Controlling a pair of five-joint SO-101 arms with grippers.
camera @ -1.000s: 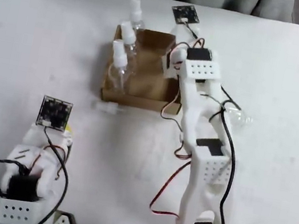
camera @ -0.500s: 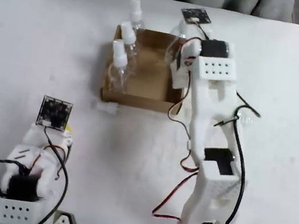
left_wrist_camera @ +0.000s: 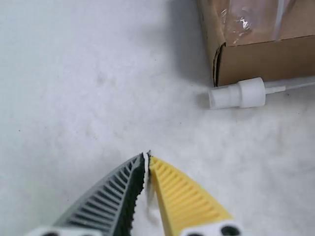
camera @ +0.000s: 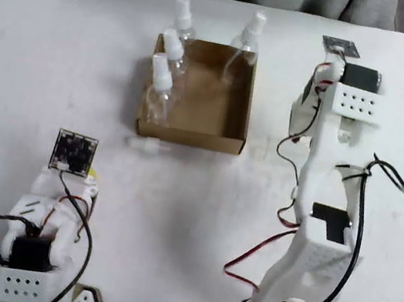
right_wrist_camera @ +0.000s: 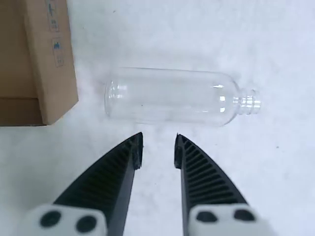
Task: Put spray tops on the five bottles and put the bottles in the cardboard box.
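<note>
Between the tips of the right gripper (right_wrist_camera: pixel 157 145) there is a narrow gap with nothing in it; the jaws stand slightly apart and point at a clear bottle (right_wrist_camera: pixel 172 96) that lies on its side on the table (camera: pixel 65 41). Its threaded neck is bare, and it rests just beside a corner of the cardboard box (right_wrist_camera: pixel 49 59), outside it. The left gripper (left_wrist_camera: pixel 147 157) has its jaws pressed together on nothing and sits low over the table near its own base. Ahead of it, a loose spray top (left_wrist_camera: pixel 238 93) lies on the table close against the near corner of the box.

By my count most of the work is done. Four bottles with tops fitted seem to stand in the box: three (camera: pixel 183 15) (camera: pixel 172 44) (camera: pixel 160 77) along one wall and one (camera: pixel 250 34) at the far opposite corner. What is left is the fifth bottle: it needs the loose top (camera: pixel 144 143) and then a place in the box.

The bottle and its top lie near different front corners of the box, with open table in front of the box linking them. The free floor in the middle of the box looks wide enough for one more bottle.
</note>
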